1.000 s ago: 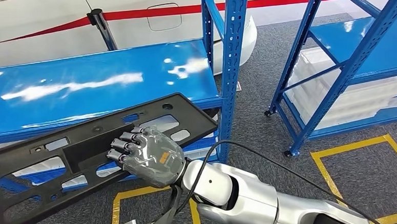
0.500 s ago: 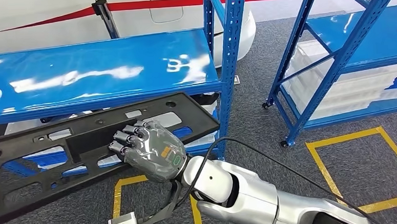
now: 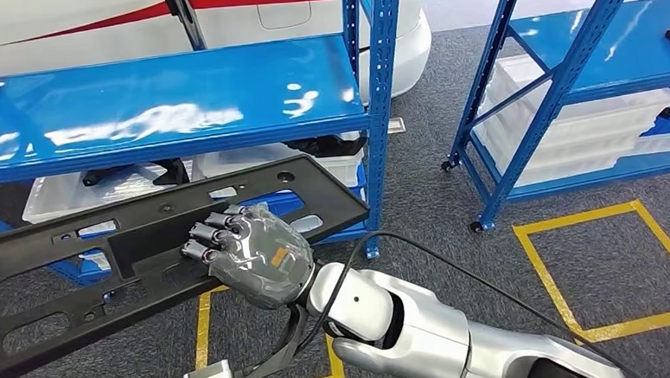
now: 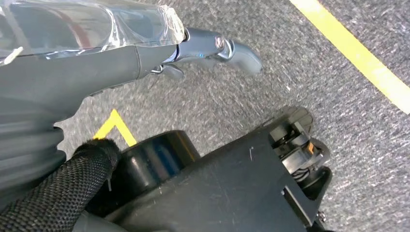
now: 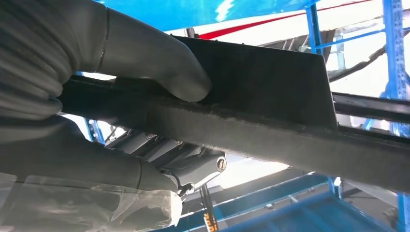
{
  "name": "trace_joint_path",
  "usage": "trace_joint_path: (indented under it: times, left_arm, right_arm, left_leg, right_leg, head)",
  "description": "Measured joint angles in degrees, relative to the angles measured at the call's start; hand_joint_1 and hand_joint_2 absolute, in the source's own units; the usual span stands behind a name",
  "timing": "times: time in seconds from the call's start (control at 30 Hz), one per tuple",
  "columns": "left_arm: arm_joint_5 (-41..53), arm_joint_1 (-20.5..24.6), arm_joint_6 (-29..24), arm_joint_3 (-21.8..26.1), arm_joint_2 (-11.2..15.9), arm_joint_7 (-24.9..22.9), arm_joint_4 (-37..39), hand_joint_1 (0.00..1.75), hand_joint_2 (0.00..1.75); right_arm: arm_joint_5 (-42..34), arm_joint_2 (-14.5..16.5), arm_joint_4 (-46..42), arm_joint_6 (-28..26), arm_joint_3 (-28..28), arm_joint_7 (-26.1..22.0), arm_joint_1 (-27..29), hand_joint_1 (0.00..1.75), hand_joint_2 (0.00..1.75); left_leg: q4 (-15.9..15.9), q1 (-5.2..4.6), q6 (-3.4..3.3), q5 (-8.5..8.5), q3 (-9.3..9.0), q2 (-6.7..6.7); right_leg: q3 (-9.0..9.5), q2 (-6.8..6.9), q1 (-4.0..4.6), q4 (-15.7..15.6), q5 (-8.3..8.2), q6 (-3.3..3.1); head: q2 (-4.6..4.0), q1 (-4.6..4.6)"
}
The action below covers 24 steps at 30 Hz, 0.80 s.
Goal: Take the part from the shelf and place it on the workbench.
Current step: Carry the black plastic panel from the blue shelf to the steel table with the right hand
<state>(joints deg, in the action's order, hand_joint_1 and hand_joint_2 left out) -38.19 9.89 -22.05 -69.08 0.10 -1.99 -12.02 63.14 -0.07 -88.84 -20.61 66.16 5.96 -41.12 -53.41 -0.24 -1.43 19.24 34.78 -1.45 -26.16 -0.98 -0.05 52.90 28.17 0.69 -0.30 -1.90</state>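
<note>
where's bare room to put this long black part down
The top of the near blue shelf is bare between its uprights. The grey floor inside the yellow square is free too. Below that shelf it is crowded with white bins. The right hand holds the black part.

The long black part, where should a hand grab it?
Grab the black part on its long near edge, from the robot's side, as the right hand does: it is flat and thin, with fingers on top and the thumb opposite.
</note>
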Motion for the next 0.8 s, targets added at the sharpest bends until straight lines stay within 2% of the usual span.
trace_joint_path:
  times: [0.03,0.07,0.13,0.17,0.2,0.23,0.27,0.3,0.37,0.4,0.43,0.5,0.53,0.57,0.63,0.67,0.7,0.73,0.77,0.8]
  left_arm:
    - [0.0,-0.1,-0.1,0.0,0.0,0.0,0.0,0.0,1.75]
    - [-0.1,-0.1,-0.2,0.0,0.0,0.0,0.0,0.0,1.75]
    - [-0.1,0.0,-0.2,0.1,0.0,0.2,0.0,0.0,1.75]
    - [-0.1,0.1,-0.2,0.1,0.0,0.3,0.0,0.0,1.75]
    - [-0.1,0.1,-0.2,0.2,0.0,0.4,0.0,0.0,1.75]
    - [-0.1,0.1,-0.2,0.2,0.0,0.4,0.0,0.0,1.75]
    - [-0.1,0.1,-0.2,0.2,0.0,0.4,0.0,0.0,1.75]
    - [-0.1,0.0,-0.2,0.2,0.0,0.4,0.0,0.0,1.75]
    - [0.0,-0.2,-0.1,0.2,0.1,0.2,0.0,0.0,1.75]
    - [0.0,-0.4,-0.1,0.2,0.2,0.1,0.0,0.0,1.75]
    - [0.0,-0.4,-0.1,0.2,0.3,0.1,0.0,0.0,1.75]
    - [0.0,-0.5,-0.1,0.2,0.3,0.0,0.0,0.0,1.75]
    - [0.0,-0.4,-0.1,0.2,0.3,0.0,0.0,0.0,1.75]
    - [0.1,-0.4,-0.1,0.2,0.3,0.0,0.0,0.0,1.75]
    - [0.2,-0.3,-0.1,0.2,0.3,-0.1,0.0,0.0,1.75]
    - [0.3,-0.2,-0.1,0.2,0.3,-0.1,0.0,0.0,1.75]
    - [0.3,-0.2,0.0,0.2,0.3,-0.1,0.0,0.0,1.75]
    - [0.3,-0.2,0.0,0.2,0.3,-0.2,0.0,0.0,1.75]
    - [0.4,-0.2,0.0,0.2,0.3,-0.2,0.0,0.0,1.75]
    - [0.4,-0.1,0.0,0.2,0.3,-0.2,0.0,0.0,1.75]
  right_arm:
    - [0.1,0.0,0.0,0.0,0.0,0.1,0.0,1.75,1.75]
    - [0.1,0.0,0.0,0.1,0.0,0.1,0.0,1.75,1.75]
    - [0.1,0.0,0.1,0.1,0.0,0.1,0.0,1.75,1.75]
    - [0.1,0.0,0.1,0.1,0.0,0.1,0.1,1.75,1.75]
    - [0.2,0.0,0.2,0.1,0.0,0.1,0.1,1.75,1.75]
    - [0.2,0.0,0.3,0.1,0.0,0.1,0.1,1.75,1.75]
    - [0.2,0.0,0.4,0.1,0.0,0.1,0.1,1.75,1.75]
    - [0.2,0.0,0.4,0.1,0.0,0.1,0.1,1.75,1.75]
    - [0.1,0.1,0.4,0.1,0.0,0.1,0.1,1.75,1.75]
    - [0.1,0.2,0.4,0.0,0.0,0.1,0.0,1.75,1.75]
    - [0.1,0.2,0.4,0.0,0.0,0.1,0.0,1.75,1.75]
    - [0.1,0.3,0.4,0.0,0.0,0.0,0.0,1.75,1.75]
    - [0.1,0.4,0.4,0.0,0.0,0.0,0.0,1.75,1.75]
    - [0.1,0.4,0.4,0.0,0.0,0.0,0.0,1.75,1.75]
    - [0.1,0.4,0.4,0.0,0.0,0.0,0.0,1.75,1.75]
    - [0.1,0.3,0.5,0.0,0.0,0.0,0.1,1.75,1.75]
    - [0.1,0.3,0.6,0.0,0.1,0.0,0.2,1.75,1.75]
    - [0.1,0.3,0.6,0.0,0.1,0.0,0.2,1.75,1.75]
    - [0.1,0.3,0.7,0.0,0.1,0.0,0.3,1.75,1.75]
    - [0.0,0.3,0.7,0.0,0.1,0.0,0.3,1.75,1.75]
  left_leg:
    - [-0.8,0.11,0.33,0.74,0.55,-0.02]
    - [-2.9,0.25,0.68,2.42,1.48,0.02]
    - [-10.3,0.52,1.43,7.47,4.22,0.27]
    - [-14.5,0.65,1.75,9.39,5.46,0.3]
    - [-17.3,0.73,1.97,10.21,6.0,0.31]
    - [-18.1,0.78,2.1,9.97,5.53,0.37]
    - [-16.4,0.82,2.12,8.84,3.89,0.57]
    - [-12.5,0.82,2.02,7.26,1.2,1.13]
    - [-3.5,0.43,1.36,5.12,-4.22,3.24]
    - [-0.6,0.17,0.91,4.69,-5.68,4.0]
    - [0.7,-0.1,0.48,4.71,-6.09,4.28]
    - [1.1,-0.06,-0.29,4.42,-5.63,3.34]
    - [1.3,0.11,-0.64,4.2,-5.48,2.8]
    - [1.5,0.33,-1.0,3.93,-5.37,2.29]
    - [1.6,0.53,-1.49,3.56,-5.1,1.32]
    - [1.5,0.55,-1.62,3.43,-4.92,0.81]
    - [1.5,0.55,-1.64,3.34,-4.76,0.19]
    - [1.4,0.55,-1.62,3.27,-4.64,-0.47]
    - [1.2,0.57,-1.57,3.22,-4.57,-1.2]
    - [1.0,0.6,-1.47,3.23,-4.53,-1.94]
  right_leg:
    - [-0.34,0.43,-0.09,0.0,-0.43,-0.4]
    - [-0.73,0.92,-0.23,-0.1,-0.92,-0.76]
    - [-1.62,1.75,-0.3,-0.1,-1.69,-1.14]
    - [-2.05,2.22,-0.27,-0.1,-2.0,-1.18]
    - [-2.42,2.67,-0.24,0.0,-2.25,-1.18]
    - [-2.72,3.12,-0.22,0.0,-2.45,-1.14]
    - [-2.93,3.53,-0.2,0.0,-2.61,-1.07]
    - [-3.03,3.95,-0.17,0.0,-2.71,-0.99]
    - [-3.18,4.75,0.07,0.0,-2.86,-0.73]
    - [-3.31,5.19,0.22,0.1,-2.97,-0.54]
    - [-3.5,5.64,0.34,0.1,-3.09,-0.32]
    - [-3.85,6.31,0.39,0.3,-3.13,0.21]
    - [-4.19,5.74,0.31,0.9,-2.58,0.5]
    - [-5.01,4.69,0.2,2.7,-1.37,0.78]
    - [-8.33,2.19,-0.05,9.9,2.49,1.2]
    - [-10.43,1.65,-0.11,14.4,4.31,1.31]
    - [-12.02,1.44,-0.14,17.7,5.22,1.4]
    - [-12.63,1.36,-0.2,18.9,5.02,1.47]
    - [-12.03,1.23,-0.3,17.7,3.67,1.5]
    - [-10.33,0.73,-0.46,14.2,1.45,1.51]
  head:
    - [0.0,-0.06]
    - [-0.01,-0.12]
    - [-0.01,-0.28]
    - [-0.01,-0.3]
    - [-0.01,-0.3]
    - [-0.01,-0.31]
    - [-0.01,-0.31]
    - [-0.01,-0.32]
    - [-0.01,-0.31]
    - [-0.01,-0.29]
    - [-0.01,-0.28]
    - [0.0,-0.27]
    - [0.0,-0.26]
    - [0.0,-0.22]
    - [0.0,-0.13]
    - [0.0,-0.09]
    - [0.0,-0.08]
    - [-0.01,-0.07]
    - [-0.01,-0.06]
    - [-0.01,-0.06]
